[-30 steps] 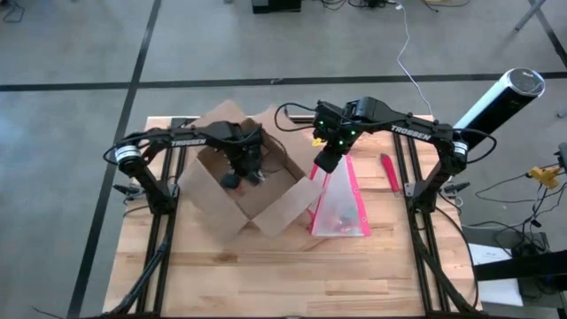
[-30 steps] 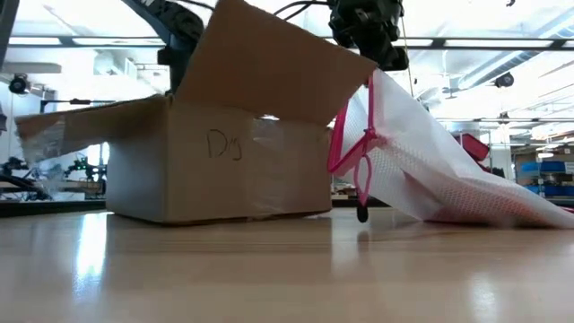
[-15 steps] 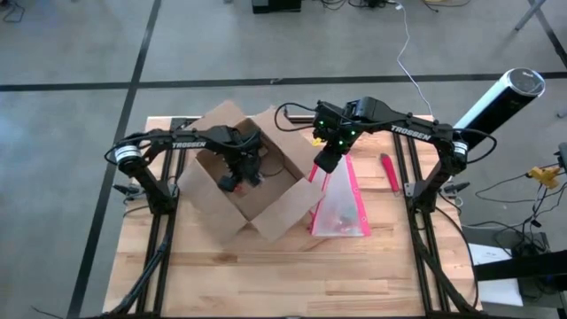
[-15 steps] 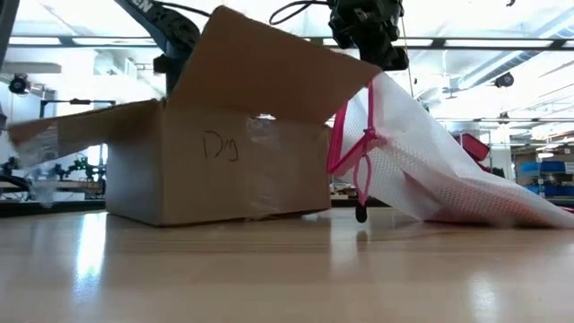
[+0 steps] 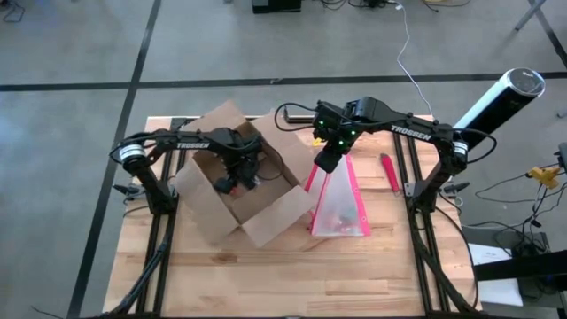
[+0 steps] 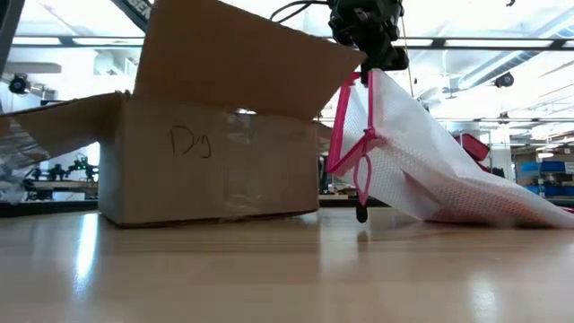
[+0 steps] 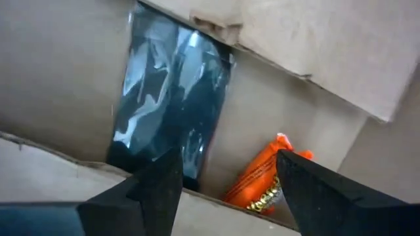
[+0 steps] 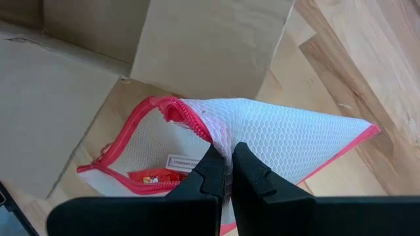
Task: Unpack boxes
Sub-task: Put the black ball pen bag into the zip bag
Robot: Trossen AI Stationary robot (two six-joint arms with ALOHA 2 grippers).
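**Box displaced toward the left arm during the reach**

Evidently the cardboard box (image 5: 237,182) had shifted: over the preceding second it slid toward the left side of the table (image 5: 266,283), and in the low view its handwritten front face moved away from the mesh pouch (image 6: 421,161), opening a gap between them. The box sat on the left half of the table with all flaps open.

The left gripper (image 5: 232,177) was lowered inside the box. Its fingers (image 7: 151,190) were spread apart and held nothing. Below them lay a dark glossy packet (image 7: 170,111) and an orange packet (image 7: 262,177), both on the box floor.

The right gripper (image 8: 226,172) was clenched on the upper edge of the pouch, just beside the pink zip, holding the mouth raised; items were visible within. The pouch's lower end rested on the table.

Judged from this, the box shift was probably caused by contact with the left arm. Items already lay in the pouch, so unpacking seemed under way, with the left gripper reaching for another item.
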